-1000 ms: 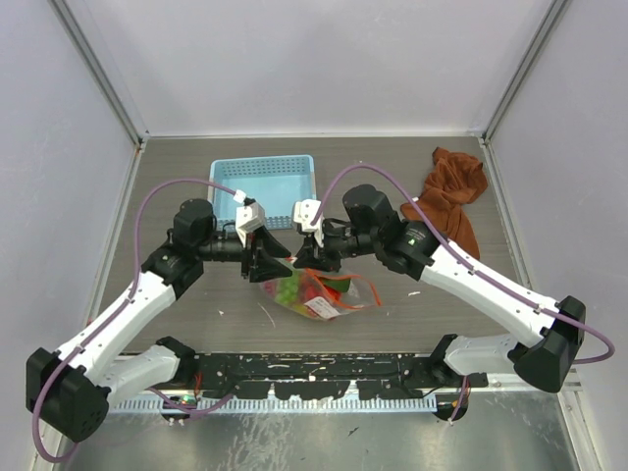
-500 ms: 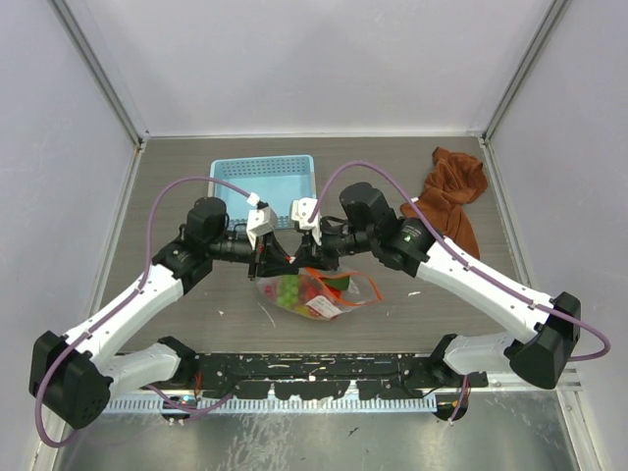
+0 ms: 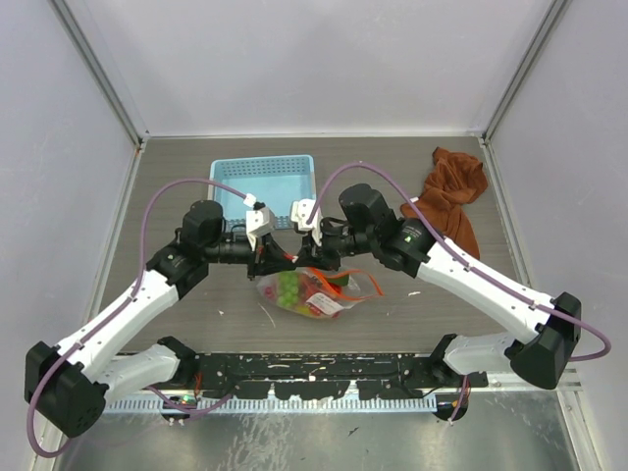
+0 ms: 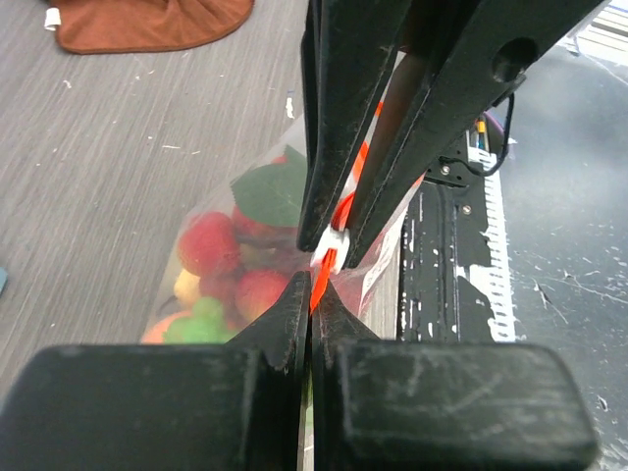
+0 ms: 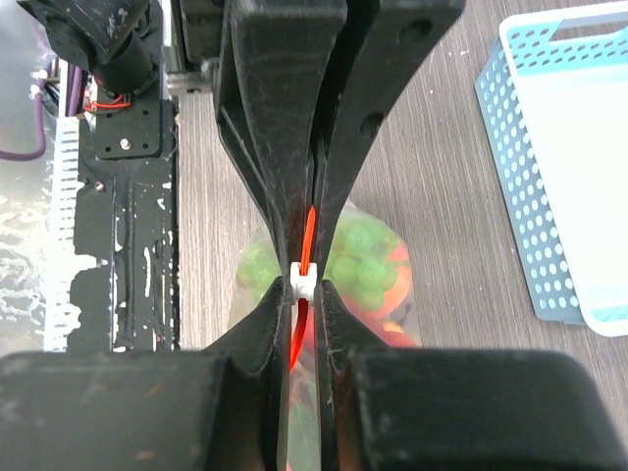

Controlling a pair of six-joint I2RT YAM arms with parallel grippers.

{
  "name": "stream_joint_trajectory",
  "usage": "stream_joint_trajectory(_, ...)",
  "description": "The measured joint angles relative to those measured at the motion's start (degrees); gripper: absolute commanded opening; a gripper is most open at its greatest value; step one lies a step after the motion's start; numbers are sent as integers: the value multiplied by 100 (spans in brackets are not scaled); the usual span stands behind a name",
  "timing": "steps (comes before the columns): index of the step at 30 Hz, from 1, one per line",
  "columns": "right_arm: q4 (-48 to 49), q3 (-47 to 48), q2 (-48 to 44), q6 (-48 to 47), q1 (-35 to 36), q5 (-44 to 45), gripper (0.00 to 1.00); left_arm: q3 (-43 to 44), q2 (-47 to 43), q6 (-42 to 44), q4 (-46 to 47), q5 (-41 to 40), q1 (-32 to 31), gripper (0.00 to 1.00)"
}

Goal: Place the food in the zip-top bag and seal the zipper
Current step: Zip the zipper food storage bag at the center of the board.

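Bag (image 3: 324, 304): clear, full of fruit (image 3: 289, 287) | zipper (image 4: 341, 211): red-orange strip | your left gripper (image 4: 311, 294) and right gripper (image 5: 302, 294) both pinch it.

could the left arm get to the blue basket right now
probably yes: the basket lies just beyond the left arm, nothing between, but its fingers are shut on the zipper and must let go first
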Motion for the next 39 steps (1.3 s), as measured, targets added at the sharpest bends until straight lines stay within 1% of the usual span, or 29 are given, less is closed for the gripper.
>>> stream_joint_trajectory(16, -807, -20, -236, -15, -136, 590, 0, 0, -299, -61, -83, -940, 0, 0)
stream_joint_trajectory(25, -1154, -125, -446, -33, -573, 730, 1, -96, -562, -254, -160, -1508, -2, 0)
stream_joint_trajectory(30, -1268, -131, -459, -44, -658, 636, 0, -280, -732, -315, -212, -1661, 0, 1)
stream_joint_trajectory(31, -1285, -129, -459, -52, -660, 597, 0, -304, -758, -317, -212, -1670, 0, 7)
stream_joint_trajectory(33, -1331, -101, -439, -72, -660, 542, 0, -317, -789, -308, -216, -1670, 0, 23)
stream_joint_trajectory(35, -1432, -35, -369, -101, -680, 505, 0, -317, -815, -271, -225, -1672, 9, 31)
stream_joint_trajectory(39, -1528, 101, -197, -192, -697, 448, 0, -275, -815, -72, -365, -1657, 28, 52)
